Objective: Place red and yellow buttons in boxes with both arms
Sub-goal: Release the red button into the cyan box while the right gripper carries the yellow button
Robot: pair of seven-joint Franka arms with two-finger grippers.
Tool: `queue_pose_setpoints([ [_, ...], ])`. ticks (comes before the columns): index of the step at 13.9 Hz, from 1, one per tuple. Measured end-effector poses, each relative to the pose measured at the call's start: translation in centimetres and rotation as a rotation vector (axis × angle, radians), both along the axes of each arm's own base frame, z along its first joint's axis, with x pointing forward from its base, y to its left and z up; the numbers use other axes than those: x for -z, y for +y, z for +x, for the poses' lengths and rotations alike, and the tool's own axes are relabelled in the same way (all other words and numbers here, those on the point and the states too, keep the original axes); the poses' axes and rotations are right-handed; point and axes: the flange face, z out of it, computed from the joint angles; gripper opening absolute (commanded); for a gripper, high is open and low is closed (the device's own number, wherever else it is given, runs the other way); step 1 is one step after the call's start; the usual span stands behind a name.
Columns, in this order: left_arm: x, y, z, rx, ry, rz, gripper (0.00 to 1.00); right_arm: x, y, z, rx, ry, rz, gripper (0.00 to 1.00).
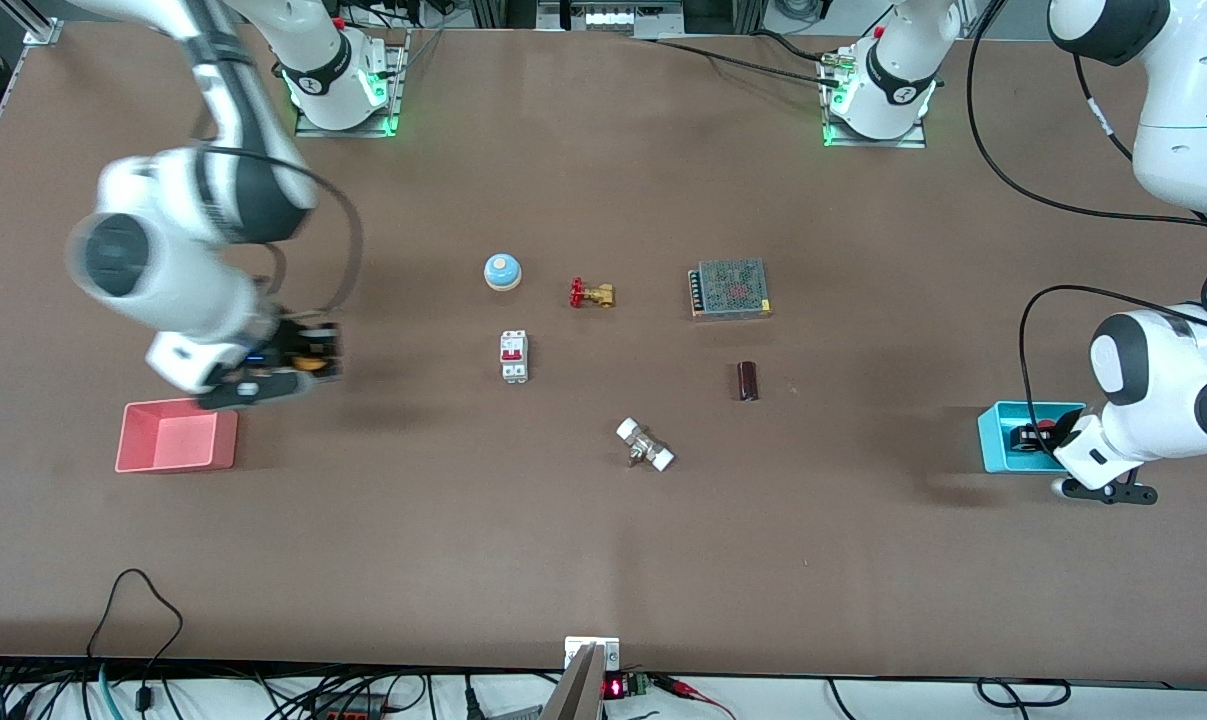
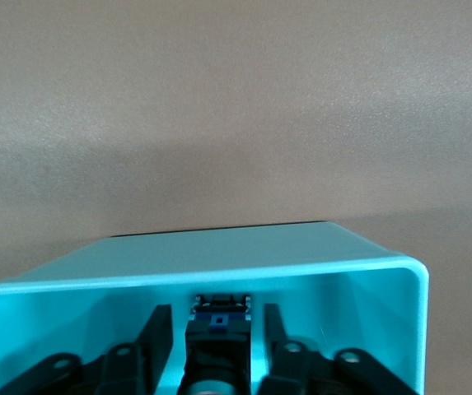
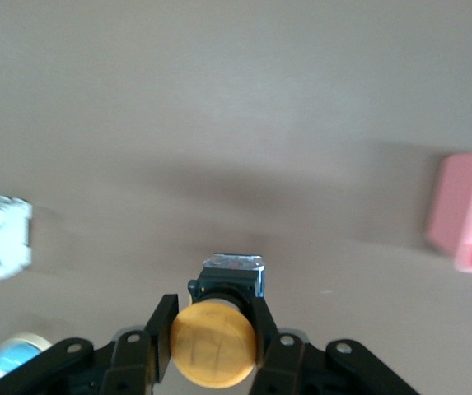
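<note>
Broadly, a wide brown matte table [image 1: 583, 540] fills the front view, with cables trailing along the edge nearest the front camera and both white arm bases bolted along the edge farthest from it. At the right arm's end sits the pink-red rectangular plastic bin [image 1: 176, 436], with nothing visible inside. At the left arm's end stands the cyan-blue rectangular plastic bin [image 1: 999, 440], and the red-capped push-button on its black body [image 1: 1031, 437] sits inside it. The left gripper [image 2: 217, 346] is lowered into that bin, its black fingers [image 2: 155, 337] spread on either side of the button body [image 2: 217, 325] without touching it. The right gripper [image 3: 212, 329] hangs over bare table just beside the pink-red bin, its fingers [image 3: 163, 329] pinching the orange-yellow mushroom-capped push-button [image 3: 213, 344]. Scattered mid-table are a metal mesh-topped power supply [image 1: 731, 289], a white circuit breaker [image 1: 514, 356], a blue-and-white dome bell [image 1: 502, 271] and a small brass valve with a red handle [image 1: 591, 294].
</note>
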Motion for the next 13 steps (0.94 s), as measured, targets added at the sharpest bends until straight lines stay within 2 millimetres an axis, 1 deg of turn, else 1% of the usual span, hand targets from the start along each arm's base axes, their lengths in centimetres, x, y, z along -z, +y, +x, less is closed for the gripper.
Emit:
queue_pose_setpoints([
  [1, -0.1, 0.0, 0.1, 0.011, -0.002, 0.0, 1.0, -0.1, -3.6, 0.4, -0.036, -0.004, 0.003, 0.4],
  [2, -0.3, 0.1, 0.2, 0.019, -0.006, 0.0, 1.0, 0.2, -6.8, 0.6, -0.066, -0.001, 0.004, 0.4],
  [3, -0.8, 0.1, 0.3, 0.022, -0.013, 0.002, 1.0, 0.8, -9.5, 0.8, -0.094, -0.002, 0.003, 0.4],
  [4, -1.5, 0.2, 0.4, 0.023, -0.019, 0.005, 1.0, 1.4, -11.5, 1.1, -0.12, -0.015, -0.004, 0.4],
  [5, -2.6, 0.2, 0.5, 0.023, -0.015, 0.007, 1.0, 2.1, -13.0, 1.4, -0.143, -0.03, -0.017, 0.4],
  [6, -4.2, 0.1, 0.5, 0.024, -0.005, 0.008, 1.0, 2.9, -14.0, 1.8, -0.16, -0.042, -0.027, 0.41],
  [7, -6.0, -0.2, 0.6, 0.026, 0.005, 0.009, 1.0, 3.9, -14.9, 2.1, -0.171, -0.053, -0.032, 0.42],
  [9, -10.8, -1.2, 0.4, 0.037, 0.018, 0.013, 1.0, 6.1, -16.7, 2.7, -0.18, -0.073, -0.037, 0.42],
  [11, -16.3, -3.5, -0.1, 0.064, 0.025, 0.013, 1.0, 8.0, -18.4, 3.1, -0.187, -0.094, -0.041, 0.42],
  [13, -21.6, -6.4, -1.1, 0.1, 0.039, 0.013, 1.0, 8.8, -19.1, 3.2, -0.183, -0.098, -0.042, 0.42],
])
